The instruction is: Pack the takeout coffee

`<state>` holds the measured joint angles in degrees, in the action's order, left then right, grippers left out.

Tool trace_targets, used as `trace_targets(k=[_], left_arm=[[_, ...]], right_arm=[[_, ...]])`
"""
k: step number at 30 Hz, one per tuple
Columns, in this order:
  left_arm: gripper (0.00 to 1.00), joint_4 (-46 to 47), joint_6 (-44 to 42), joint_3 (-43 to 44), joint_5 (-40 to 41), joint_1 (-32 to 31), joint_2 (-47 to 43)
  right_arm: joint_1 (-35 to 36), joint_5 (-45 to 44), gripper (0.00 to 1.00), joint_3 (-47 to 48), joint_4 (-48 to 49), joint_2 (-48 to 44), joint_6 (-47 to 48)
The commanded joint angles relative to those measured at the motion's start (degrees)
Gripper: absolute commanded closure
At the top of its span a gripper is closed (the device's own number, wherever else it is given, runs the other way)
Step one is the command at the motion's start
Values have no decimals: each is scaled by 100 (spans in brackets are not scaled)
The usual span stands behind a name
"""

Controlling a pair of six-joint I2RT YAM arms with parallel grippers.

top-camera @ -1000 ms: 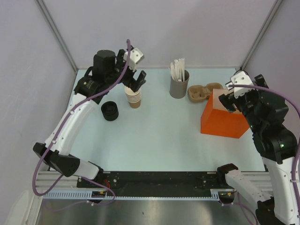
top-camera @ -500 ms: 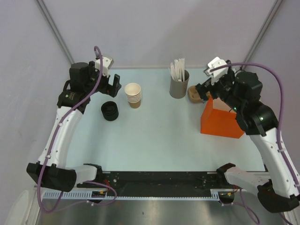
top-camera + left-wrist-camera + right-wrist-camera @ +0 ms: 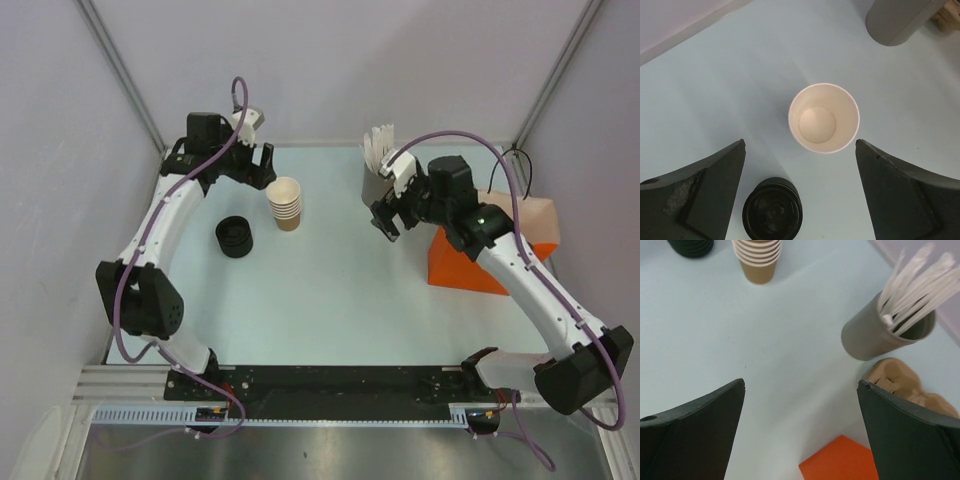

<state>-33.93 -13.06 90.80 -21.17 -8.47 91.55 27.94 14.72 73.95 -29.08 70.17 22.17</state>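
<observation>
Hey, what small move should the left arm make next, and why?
Probably lower the left gripper straight down around the top cup of the stack of tan cups. Its jaws are open, the stack sits roughly between them in the wrist view, and no lidded cup is in view yet.

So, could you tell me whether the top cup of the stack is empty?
Empty: the left wrist view looks into the top cup, showing its bare bottom.

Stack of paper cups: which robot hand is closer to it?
Left. The left gripper hangs open just over the stack of cups; the right gripper is farther off to the stack's right, by the grey stirrer holder.
</observation>
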Motion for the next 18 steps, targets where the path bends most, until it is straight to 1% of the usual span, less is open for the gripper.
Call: trace_targets(k=[1,8,11,12,14,15,18], left_arm=[[5,62,146,464,-125,21,293],[13,194,119,535,-36,-32,785],[18,212,67,526,42,-102,873],[21,212,41,526,77,-146,917],[23,238,23,517,113,-164,970],[28,247,23,517,113,-181,1022],[33,247,14,552,157,-208,1128]], right_arm=[[114,286,0,-179,87,172,199],[650,-162,0,-408,210,383,314],[695,-233,0,-452,236,479,323],[695,-242,0,-469,236,489,323],[695,-268,0,-478,236,506,331],[695,-268,0,-487,236,515,331],[695,-277,0,-505,236,489,332]])
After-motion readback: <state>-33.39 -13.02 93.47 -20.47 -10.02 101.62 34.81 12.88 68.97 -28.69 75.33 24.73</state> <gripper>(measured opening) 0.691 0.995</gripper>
